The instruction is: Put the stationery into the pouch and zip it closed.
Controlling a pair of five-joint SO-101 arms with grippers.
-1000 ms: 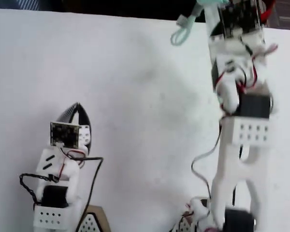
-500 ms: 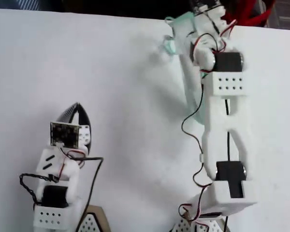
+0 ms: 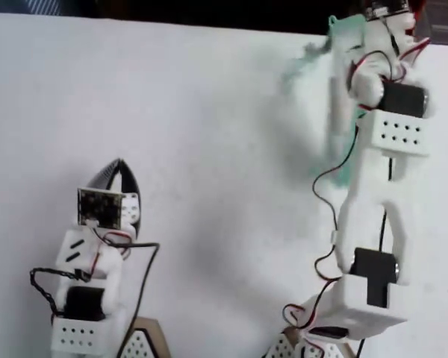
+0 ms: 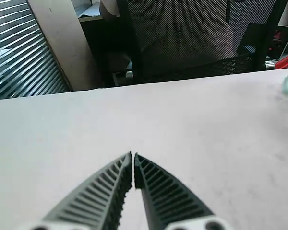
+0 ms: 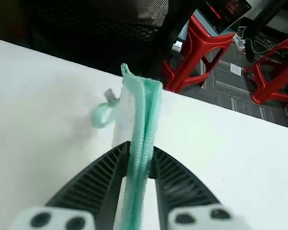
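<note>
A white bench (image 3: 209, 112) has a broad open stretch across its middle and far left, leaving room to pass between two robot arms. The left arm (image 3: 89, 276) stands at the near left, its end effector (image 4: 133, 157) pressed closed and pointing toward the far side. The right arm (image 3: 373, 224) blocks the right side from the near edge to the far edge. A green pouch (image 5: 141, 105) is pinched edge-on in its end effector (image 5: 139, 146). Beyond the far edge stand a black mesh chair (image 4: 192, 38) and red stools (image 5: 201, 43).
</note>
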